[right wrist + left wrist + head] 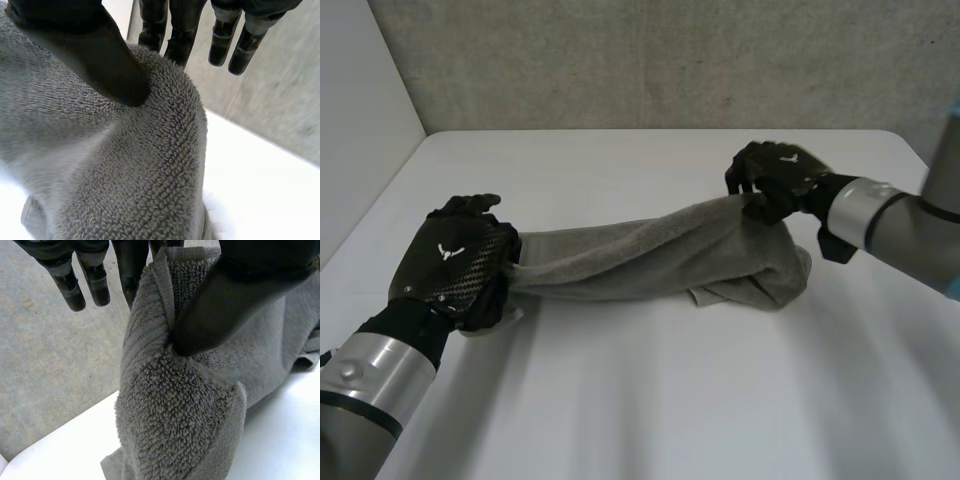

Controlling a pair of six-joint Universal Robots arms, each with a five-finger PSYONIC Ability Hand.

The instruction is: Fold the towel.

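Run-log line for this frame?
task: fold towel | left hand: pinching towel end | right hand: pinching other end | towel: bunched, stretched between hands | fold: not done

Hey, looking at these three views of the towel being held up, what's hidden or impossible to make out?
1. Head view: the left hand hides its own grip on the towel with its back.
2. Head view: the towel is bunched, so its corners and layers can't be read. The part below the right hand tucks under itself.
3. Both wrist views: each thumb covers its pinch spot, and the towel runs out of frame.
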